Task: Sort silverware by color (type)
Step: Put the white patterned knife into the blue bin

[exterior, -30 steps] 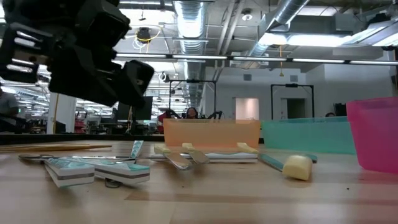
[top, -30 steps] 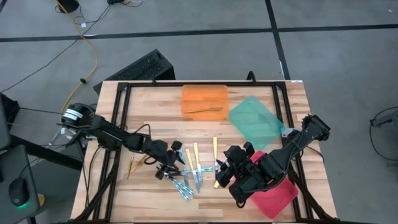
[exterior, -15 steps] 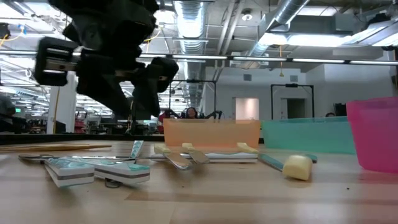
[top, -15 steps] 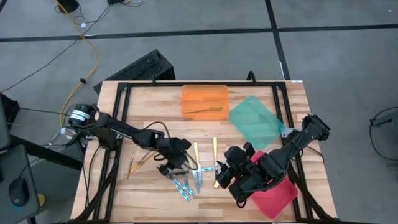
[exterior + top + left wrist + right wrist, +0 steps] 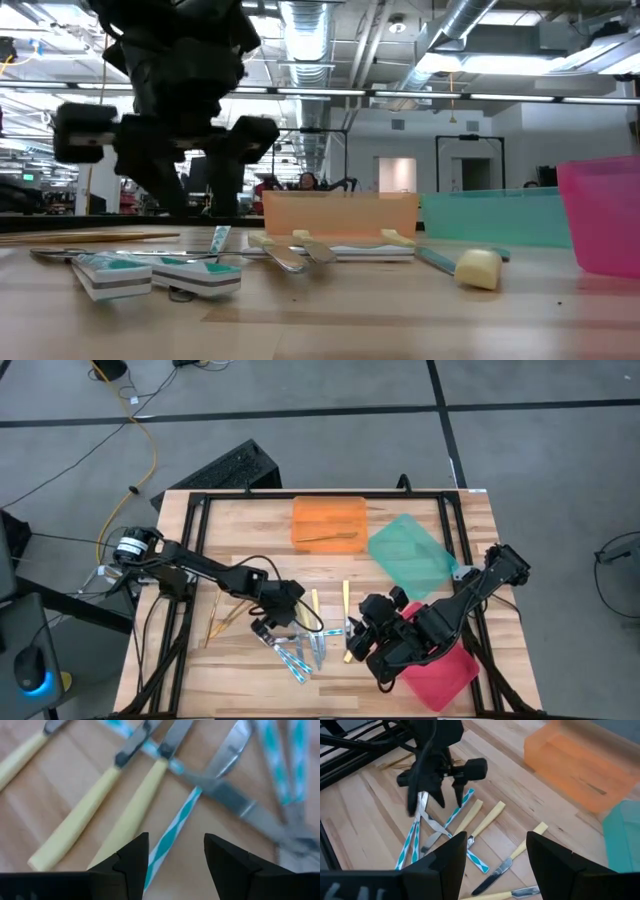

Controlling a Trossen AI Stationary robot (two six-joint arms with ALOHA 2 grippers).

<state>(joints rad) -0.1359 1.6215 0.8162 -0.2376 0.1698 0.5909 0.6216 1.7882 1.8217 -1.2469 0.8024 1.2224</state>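
A: Item one, the left hand?

B: It hung just above the pile of slim blue-and-white striped-handled utensils near the front middle of the pale wooden worktop, fingers spread apart and gripping nothing. One striped handle lay on the wood straight below the gap between them.

A: Item two, the right hand?

B: High over the worktop beside the flat red tray, fingers parted, empty (it pointed toward the pile).

A: Remaining silverware?

B: Several pale yellow-handled knives with silver blades lay just beside the striped ones, some crossing them; another yellow-handled piece lay a little to the right. A couple of thin all-gold utensils rested apart at the left. One gold utensil lay inside the flat orange tray at the back.

A: Other trays?

B: A flat translucent green tray sat angled at the right, behind the red one.
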